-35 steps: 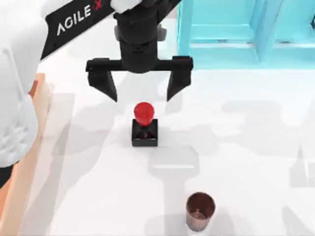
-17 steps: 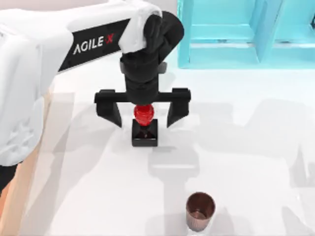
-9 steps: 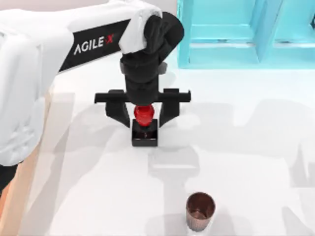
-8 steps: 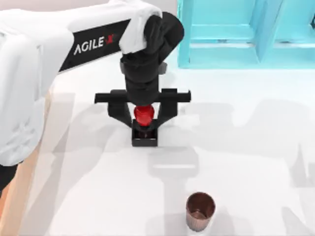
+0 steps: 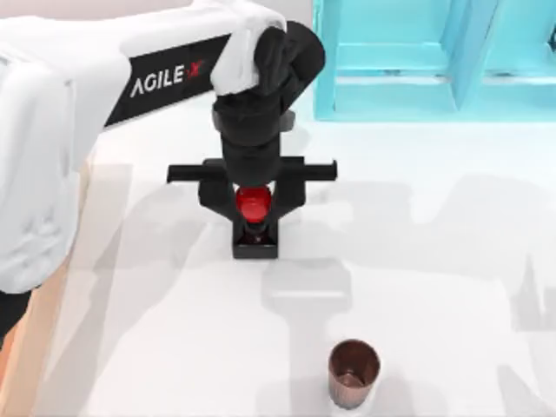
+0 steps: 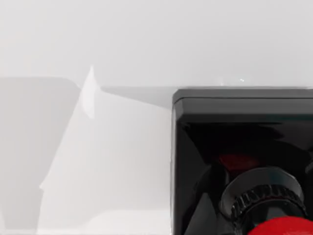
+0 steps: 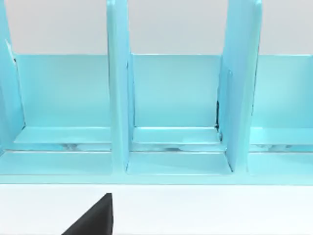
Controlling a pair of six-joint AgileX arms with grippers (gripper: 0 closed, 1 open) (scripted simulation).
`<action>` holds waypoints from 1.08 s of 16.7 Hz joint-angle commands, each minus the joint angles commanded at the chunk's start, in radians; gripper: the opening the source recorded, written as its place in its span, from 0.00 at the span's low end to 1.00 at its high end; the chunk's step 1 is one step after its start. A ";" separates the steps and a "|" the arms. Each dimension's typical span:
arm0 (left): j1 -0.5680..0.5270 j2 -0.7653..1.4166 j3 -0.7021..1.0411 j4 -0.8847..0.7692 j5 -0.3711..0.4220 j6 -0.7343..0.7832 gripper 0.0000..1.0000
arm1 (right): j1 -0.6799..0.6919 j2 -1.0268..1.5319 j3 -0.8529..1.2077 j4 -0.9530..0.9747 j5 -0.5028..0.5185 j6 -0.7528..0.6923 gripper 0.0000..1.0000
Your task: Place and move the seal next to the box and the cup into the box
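Now you have the left end effector [image 5: 252, 207] directly above the seal [image 5: 254, 224], in the upper middle of the top view; its fingers pinch the red knob from both sides, and the seal stands upright on the desk [image 5: 417, 261]. You find the box [image 5: 17, 365] at the lower left edge, the cup [image 5: 354, 373] at the bottom

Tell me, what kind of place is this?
Probably a real robot test bench: a plain white table with a turquoise shelf unit, a seal gripped by the left gripper, and a copper cup.
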 joint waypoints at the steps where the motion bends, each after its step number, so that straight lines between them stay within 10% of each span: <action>1: 0.000 0.000 0.000 0.000 0.000 0.000 0.00 | 0.000 0.000 0.000 0.000 0.000 0.000 1.00; 18: 0.211 -0.227 0.037 -0.262 -0.002 0.208 0.00 | 0.000 0.000 0.000 0.000 0.000 0.000 1.00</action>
